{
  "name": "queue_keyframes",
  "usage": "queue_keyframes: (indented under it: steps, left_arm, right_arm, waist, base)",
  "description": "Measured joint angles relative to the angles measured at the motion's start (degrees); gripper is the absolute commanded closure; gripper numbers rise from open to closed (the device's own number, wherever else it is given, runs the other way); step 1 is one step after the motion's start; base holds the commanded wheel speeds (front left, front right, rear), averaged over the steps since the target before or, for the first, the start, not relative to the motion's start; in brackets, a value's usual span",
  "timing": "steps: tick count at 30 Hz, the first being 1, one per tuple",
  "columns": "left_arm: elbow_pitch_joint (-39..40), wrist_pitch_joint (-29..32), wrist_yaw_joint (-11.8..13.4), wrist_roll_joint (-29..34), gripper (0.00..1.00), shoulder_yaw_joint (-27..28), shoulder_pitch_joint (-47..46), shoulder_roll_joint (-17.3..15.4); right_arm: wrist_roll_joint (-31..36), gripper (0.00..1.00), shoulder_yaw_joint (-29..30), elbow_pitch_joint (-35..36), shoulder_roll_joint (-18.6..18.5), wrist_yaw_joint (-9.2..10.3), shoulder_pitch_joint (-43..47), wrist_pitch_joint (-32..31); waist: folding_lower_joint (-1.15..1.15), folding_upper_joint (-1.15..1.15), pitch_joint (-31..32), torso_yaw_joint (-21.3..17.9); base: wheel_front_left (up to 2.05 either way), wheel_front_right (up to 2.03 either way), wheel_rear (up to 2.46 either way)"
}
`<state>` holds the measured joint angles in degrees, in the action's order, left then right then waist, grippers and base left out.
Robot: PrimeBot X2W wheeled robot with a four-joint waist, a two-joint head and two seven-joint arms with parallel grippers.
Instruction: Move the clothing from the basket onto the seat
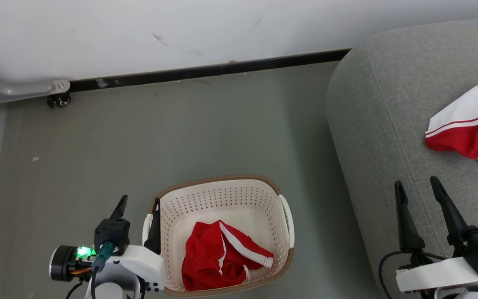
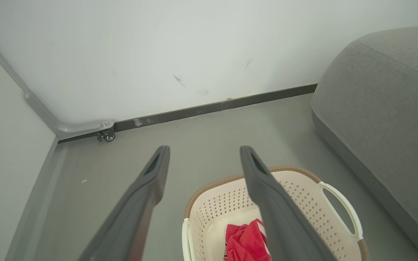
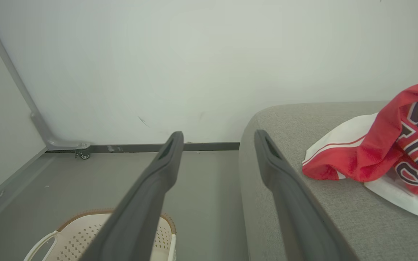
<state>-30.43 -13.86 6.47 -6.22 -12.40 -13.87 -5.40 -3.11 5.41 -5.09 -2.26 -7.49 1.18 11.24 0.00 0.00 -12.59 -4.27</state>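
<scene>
One red garment (image 1: 212, 259) lies crumpled in the basket (image 1: 222, 179) on the floor (image 1: 139, 137). The red-and-white jersey (image 1: 469, 128) rests on the grey sofa (image 1: 376, 124). The left hand (image 1: 139, 200) hangs at the basket's left rim, fingers apart and empty. The right hand (image 1: 415, 181) hovers over the sofa, likewise spread.

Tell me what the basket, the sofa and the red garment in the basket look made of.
Basket: cream plastic, apparently moulded, smooth, with rows of holes; brown rim trim may be woven. Sofa: grey woven upholstery fabric, matte, weave and seam visible. Red garment: soft thin cloth, probably synthetic sportswear; it lies crumpled in folds.
</scene>
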Motion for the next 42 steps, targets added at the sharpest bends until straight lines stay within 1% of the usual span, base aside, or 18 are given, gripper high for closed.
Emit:
queue_keyframes:
  steps: [8,14,19,29,34,42]
  left_arm:
    - [-3.0,0.3,-0.5,1.5,0.0,-1.3,-3.3,-0.4]
    - [-4.6,0.3,-0.7,2.5,0.0,-2.2,-5.9,-0.8]
    - [-6.0,0.3,-1.5,4.0,0.0,-3.5,-7.9,-1.7]
    - [-9.3,0.3,-3.0,6.8,0.0,-6.3,-11.5,-2.1]
    - [-11.0,0.2,-3.5,7.6,0.0,-7.2,-12.9,-2.9]
    - [-14.3,0.2,-4.0,8.8,0.0,-8.5,-14.8,-3.3]
  right_arm:
    - [-0.2,0.0,0.4,2.8,0.0,0.0,-0.5,-0.1]
    - [-0.3,0.0,1.3,3.6,0.0,0.0,-3.7,-0.1]
    - [-0.7,0.0,1.5,4.6,0.0,0.0,-5.6,-0.1]
    - [-1.5,0.0,1.5,4.8,0.0,0.0,-9.6,0.7]
    - [-2.0,0.0,1.5,4.7,0.0,0.0,-11.3,1.2]
    - [-2.0,0.0,1.4,4.8,0.0,0.0,-13.4,1.9]
  waist:
    - [0.0,0.0,-5.1,-1.0]
    - [0.0,0.0,-8.4,-1.6]
    - [0.0,0.0,-11.5,-2.2]
    - [0.0,0.0,-16.9,-3.3]
    - [0.0,0.0,-19.0,-3.9]
    - [0.0,0.0,-21.9,-4.8]
  base:
    - [0.0,0.0,0.0]
    - [0.0,0.0,0.0]
    - [0.0,0.0,0.0]
    - [0.0,0.0,0.0]
    - [0.0,0.0,0.0]
    - [0.0,0.0,0.0]
